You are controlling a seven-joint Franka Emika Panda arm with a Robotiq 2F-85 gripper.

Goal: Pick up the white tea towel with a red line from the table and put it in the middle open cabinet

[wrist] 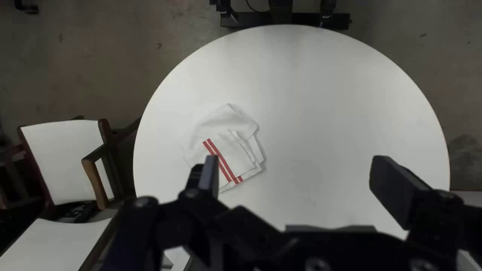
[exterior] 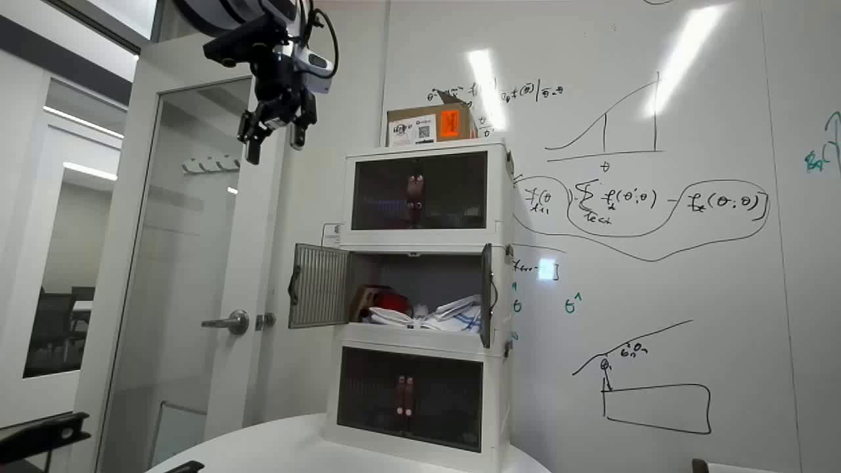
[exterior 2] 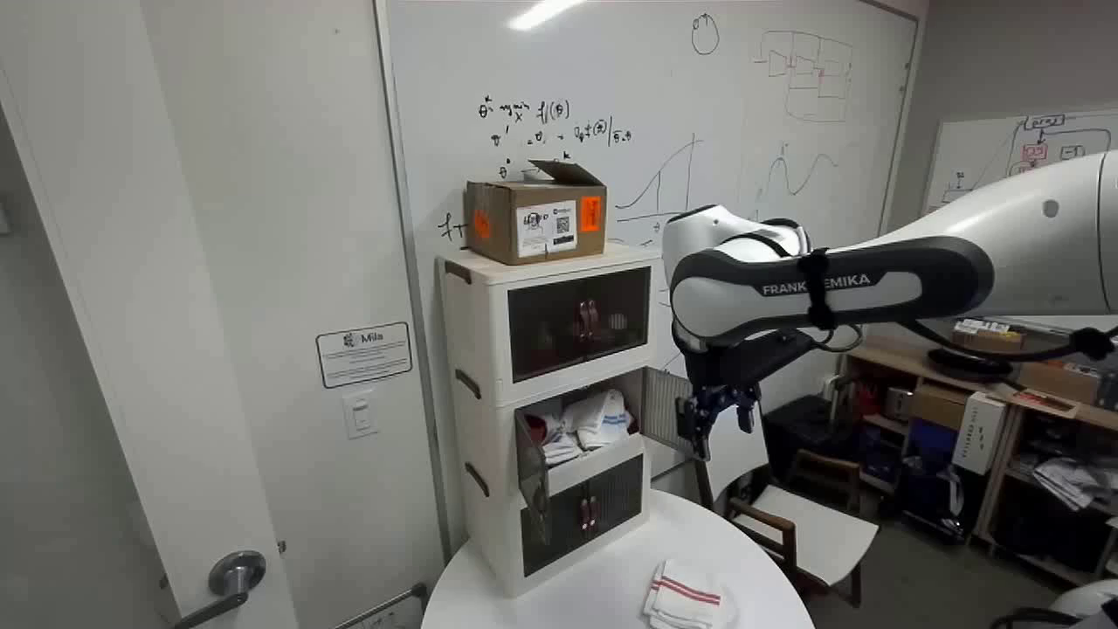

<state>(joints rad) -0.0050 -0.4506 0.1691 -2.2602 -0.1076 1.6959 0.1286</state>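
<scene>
The white tea towel with red lines (exterior 2: 686, 596) lies folded on the round white table (exterior 2: 559, 603). In the wrist view the towel (wrist: 233, 150) is left of centre, partly covered by the left finger in the picture. My gripper (wrist: 295, 162) is open and empty, well above the table. In both exterior views the gripper (exterior: 276, 148) (exterior 2: 723, 437) hangs apart from the cabinet stack. The middle cabinet (exterior: 427, 276) has both doors open; it also shows in an exterior view (exterior 2: 598, 467). The towel is out of view in the exterior view facing the cabinet front.
White cloths with blue lines (exterior: 460, 318) and a red object (exterior: 392, 302) lie inside the middle cabinet. Its open doors (exterior: 320, 286) (exterior: 486, 295) stick out forward. The top (exterior: 420, 190) and bottom (exterior: 410, 401) cabinets are shut. A cardboard box (exterior 2: 537, 218) stands on top. Chairs (exterior 2: 803, 533) stand beside the table.
</scene>
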